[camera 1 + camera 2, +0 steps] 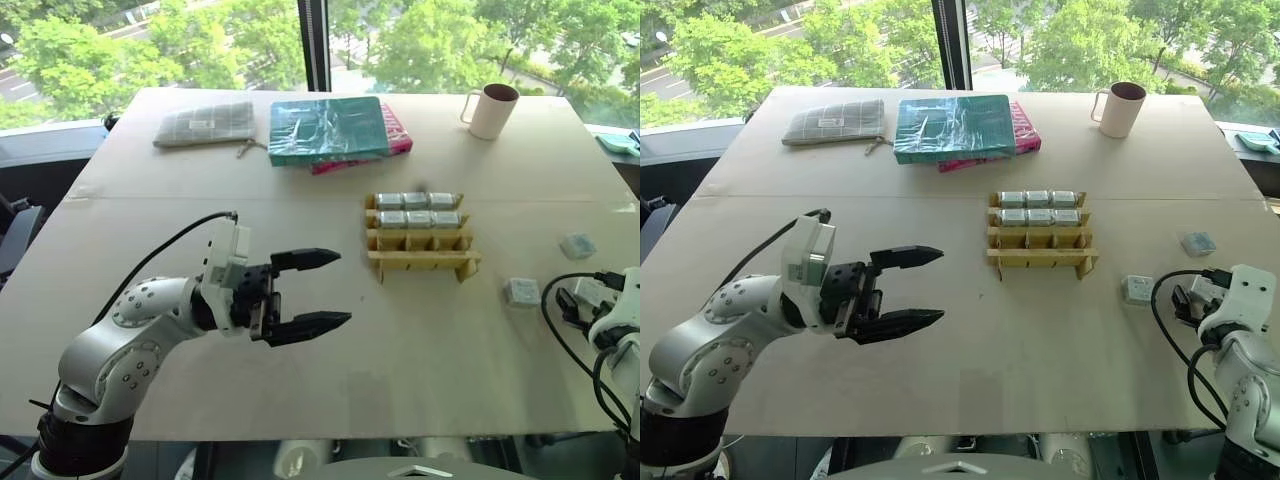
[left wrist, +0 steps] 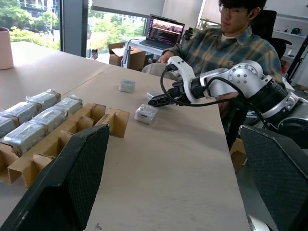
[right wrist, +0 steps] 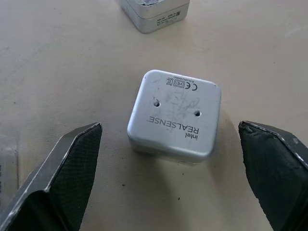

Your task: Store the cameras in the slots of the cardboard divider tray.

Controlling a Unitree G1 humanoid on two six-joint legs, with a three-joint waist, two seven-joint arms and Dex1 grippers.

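sunlit trees are filling the window behind a pale worktop (image 1: 300, 330) where i am running the robot remotely. the cardboard divider tray (image 1: 421, 262) is sitting right of centre, its two far rows holding wrapped cameras (image 1: 418, 209) and its near row standing bare, so three slots are waiting. three loose cameras are lying to the right of it; the near camera (image 3: 174, 116) is resting flat between my right gripper (image 3: 171, 178), whose jaws are standing wide apart on either side, lined up, i judge, for a pick. my left gripper (image 1: 310, 293) is hovering left of the tray, jaws apart and holding nothing, keeping clear of the work.
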